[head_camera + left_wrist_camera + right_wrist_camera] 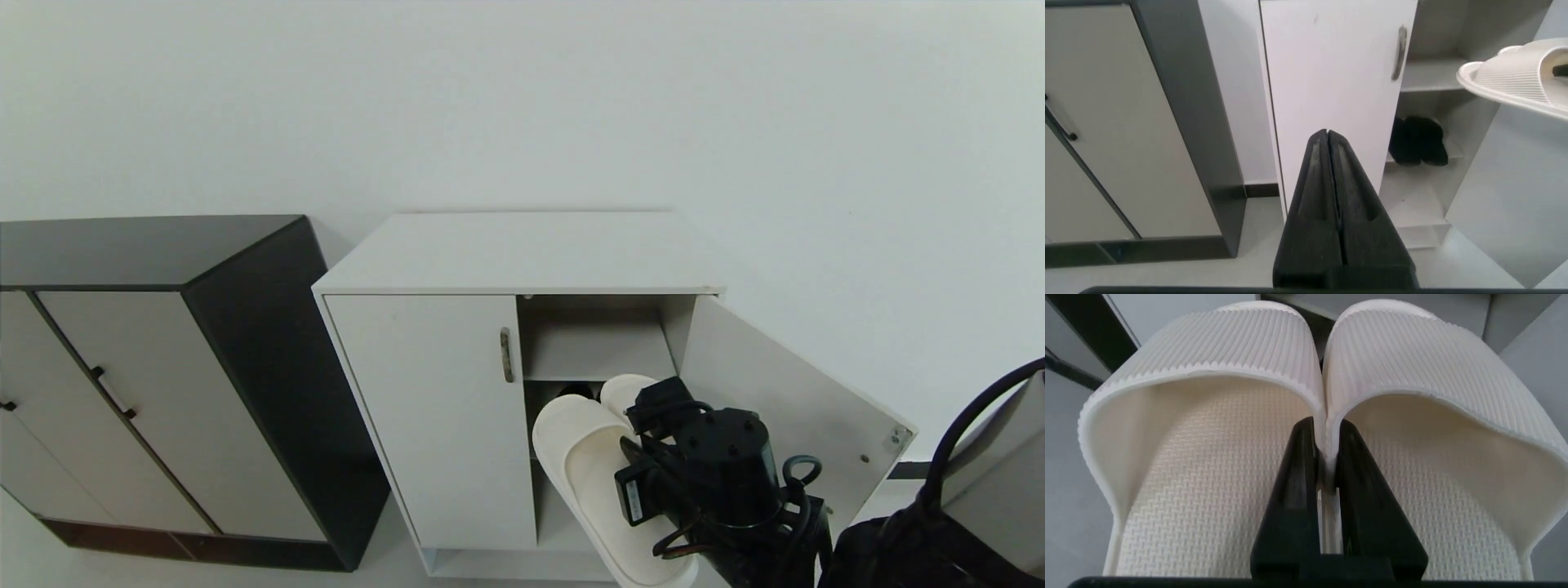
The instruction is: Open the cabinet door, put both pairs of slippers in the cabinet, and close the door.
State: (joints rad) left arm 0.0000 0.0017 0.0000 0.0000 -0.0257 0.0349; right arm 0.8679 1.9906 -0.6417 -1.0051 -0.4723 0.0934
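Observation:
The white cabinet (pixel 522 253) stands with its right door (pixel 784 408) swung open and its left door (pixel 433 408) closed. A pair of white slippers (pixel 588 457) hangs in front of the open half, held side by side. My right gripper (pixel 1327 449) is shut on the slippers' two inner edges (pixel 1327 400). In the left wrist view a pair of black slippers (pixel 1418 140) rests on the cabinet's lower shelf, and the white slippers (pixel 1519 69) show from the side. My left gripper (pixel 1328 140) is shut on nothing, in front of the closed door (pixel 1331 73).
A black cabinet with grey doors (pixel 155 367) stands to the left of the white one. A white wall (pixel 522 98) runs behind both. The upper shelf (pixel 592 351) inside the white cabinet holds nothing.

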